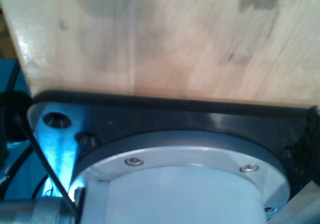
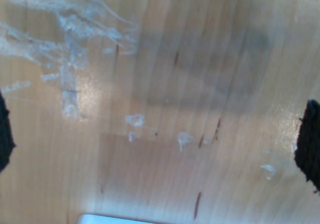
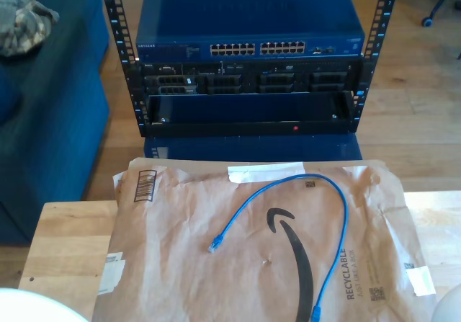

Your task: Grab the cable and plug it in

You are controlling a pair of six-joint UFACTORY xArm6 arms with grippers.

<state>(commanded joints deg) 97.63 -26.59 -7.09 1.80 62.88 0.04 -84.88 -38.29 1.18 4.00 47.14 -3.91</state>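
cable [image 3: 328, 214]: thin, bright blue, lying loose in an open arch on a brown paper mailer [image 3: 187, 264]. one plug [image 3: 214, 247] rests near the mailer's centre, the other plug [image 3: 316, 311] at about 5 o'clock from it, by the exterior view's lower edge. nothing touches the cable.

mailer: creased kraft paper, black printed arrow and barcode, white tape strip [image 3: 265, 171] at its 12 o'clock edge. it covers most of a pale wooden table [image 3: 61, 243].

rack [image 3: 248, 59]: at 12 o'clock beyond the table, dark blue network switch with a row of ports [image 3: 261, 49] on top, black units beneath. wood floor around it; blue upholstered seat [image 3: 43, 106] at 10 o'clock.

our first gripper: we see table wood and a grey round base plate [image 1: 185, 154]; the jaws stand wide open.

our second gripper: dark fingertips [image 2: 309, 144] at opposite edges over scuffed wood, spread wide apart, holding nothing.
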